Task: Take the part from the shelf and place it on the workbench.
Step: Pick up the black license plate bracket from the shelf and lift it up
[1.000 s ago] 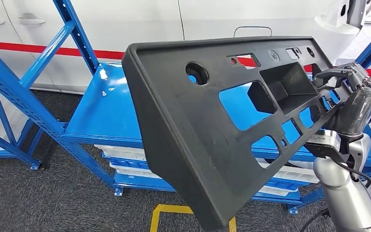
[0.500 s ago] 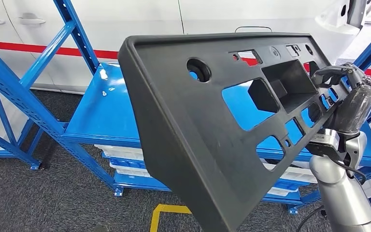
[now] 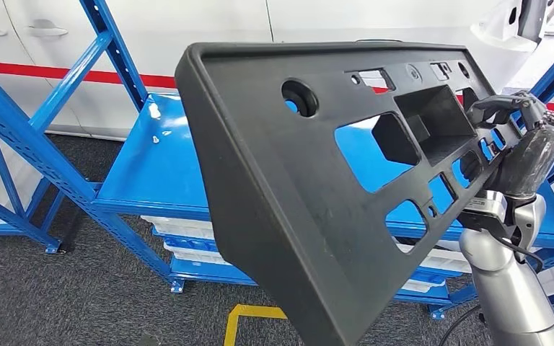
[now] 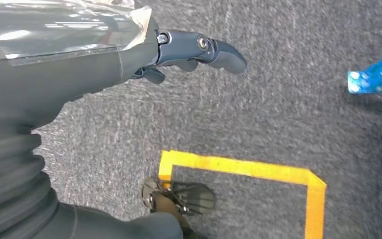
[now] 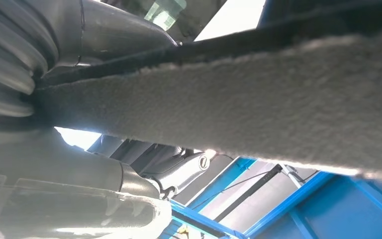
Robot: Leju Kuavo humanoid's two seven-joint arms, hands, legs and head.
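Observation:
The part (image 3: 281, 202) is a large black plastic panel with several cut-outs and a round hole. It hangs tilted in the air in front of the blue shelf (image 3: 151, 166), its near corner low and close to me. My right hand (image 3: 523, 137) grips its far right edge, fingers clamped over the edge onto its face. In the right wrist view the part's rough grey underside (image 5: 278, 99) crosses the picture, pressed against my right hand (image 5: 104, 30). My left hand (image 4: 129, 55) hangs over the carpet with its fingers apart and holds nothing.
Blue shelf uprights (image 3: 29, 144) stand on the left and a further one at the far right. White bins (image 3: 180, 231) lie under the shelf board. Yellow floor tape (image 3: 252, 317) marks the grey carpet near my feet. A white car body with a red stripe is behind.
The part has risen a little and its top edge now covers more of the car body behind. My right hand has stayed nearly in place on its edge.

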